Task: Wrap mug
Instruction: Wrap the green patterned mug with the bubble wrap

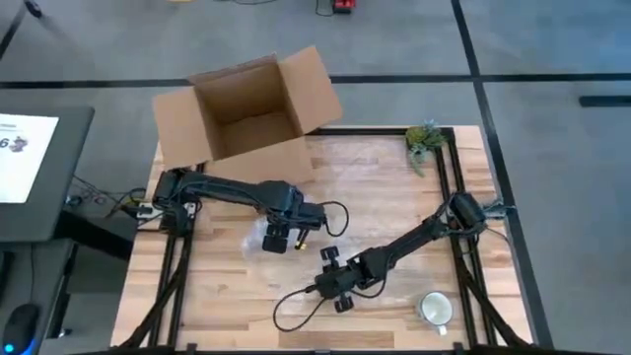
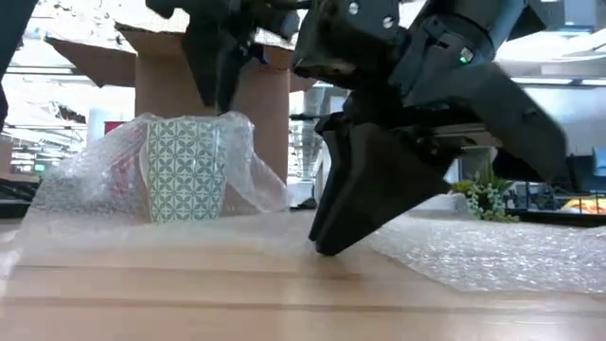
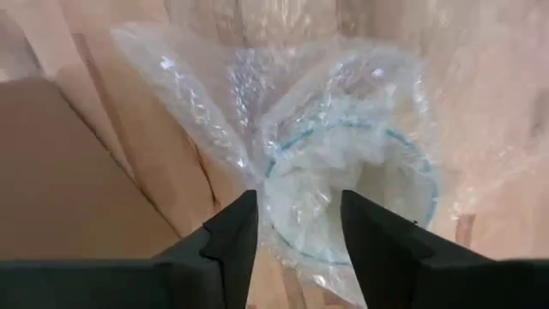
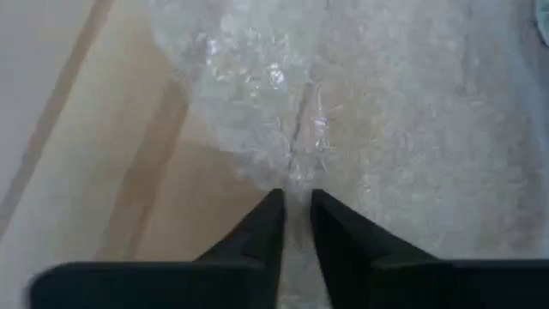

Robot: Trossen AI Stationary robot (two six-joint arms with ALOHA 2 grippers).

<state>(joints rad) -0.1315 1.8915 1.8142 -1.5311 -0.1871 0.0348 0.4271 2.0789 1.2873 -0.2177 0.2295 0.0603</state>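
Patterned mug (image 2: pixel 183 170) stands upright on the bubble wrap sheet (image 2: pixel 473 248) near the table's left-centre, film draped loosely over rim and sides: wrap partly done, far sheet still flat. Left gripper (image 3: pixel 298 225) hovers above the mug, fingers apart. Right gripper (image 4: pixel 292 225) pinches the sheet's edge, fingers nearly together.

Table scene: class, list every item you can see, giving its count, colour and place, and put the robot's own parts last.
Patterned mug: one, teal and white, upright inside bubble wrap, left-centre of table.
Bubble wrap: one clear sheet, spread across the table and gathered round that mug.
Plain mug: one, white, near right corner.
Cardboard box: one, brown, open, far left edge.
Plant: one, green, far right corner.
Table: one, light wood.
Left gripper: open, above the wrapped mug.
Right gripper: nipping the sheet's edge.
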